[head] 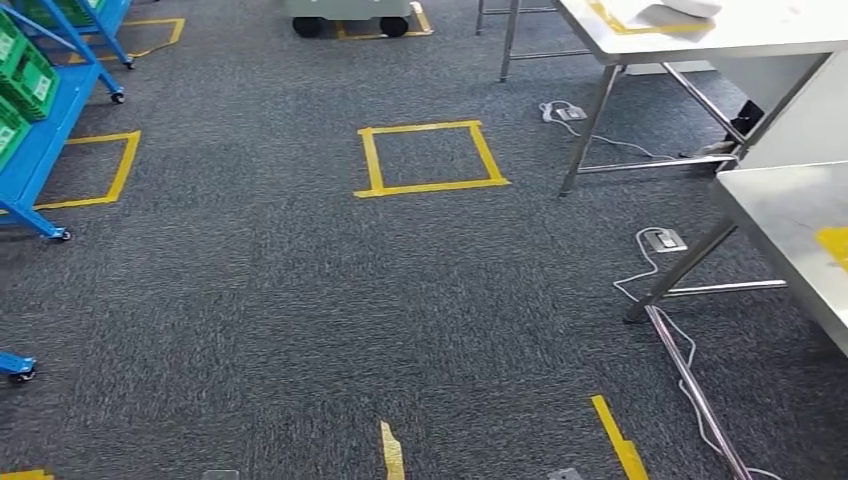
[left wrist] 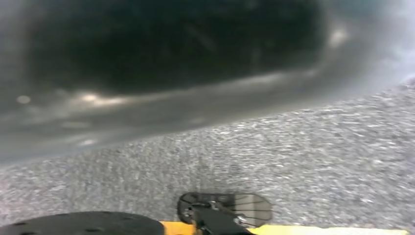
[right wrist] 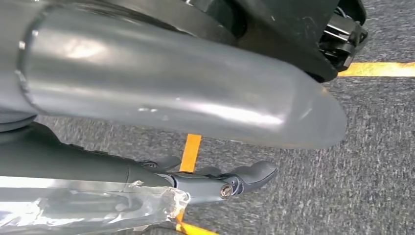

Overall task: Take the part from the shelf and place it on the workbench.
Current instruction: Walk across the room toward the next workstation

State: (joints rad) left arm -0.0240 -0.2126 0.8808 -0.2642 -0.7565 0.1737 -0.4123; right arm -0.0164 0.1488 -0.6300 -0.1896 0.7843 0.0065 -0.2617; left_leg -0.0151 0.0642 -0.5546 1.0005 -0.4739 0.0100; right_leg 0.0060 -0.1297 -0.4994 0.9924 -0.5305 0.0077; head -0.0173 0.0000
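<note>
In the right wrist view my right hand (right wrist: 176, 98) hangs over the grey carpet, its thick grey thumb close to the lens and its dark fingers (right wrist: 244, 177) stretched out below it. Clear crinkled plastic (right wrist: 93, 208) is wrapped around the base of those fingers, and the hand holds nothing. In the left wrist view my left hand (left wrist: 161, 73) is a blurred grey mass near the lens, and its fingers cannot be made out. The blue shelf (head: 40, 130) with green bins (head: 25, 75) stands at the left. The steel workbench (head: 790, 215) is at the right.
A second steel bench (head: 700, 35) stands at the back right. White cables (head: 650, 290) and a floor socket (head: 665, 240) lie by the bench legs. A yellow tape square (head: 430, 158) marks the carpet ahead. A wheeled cart (head: 350, 20) is at the far end.
</note>
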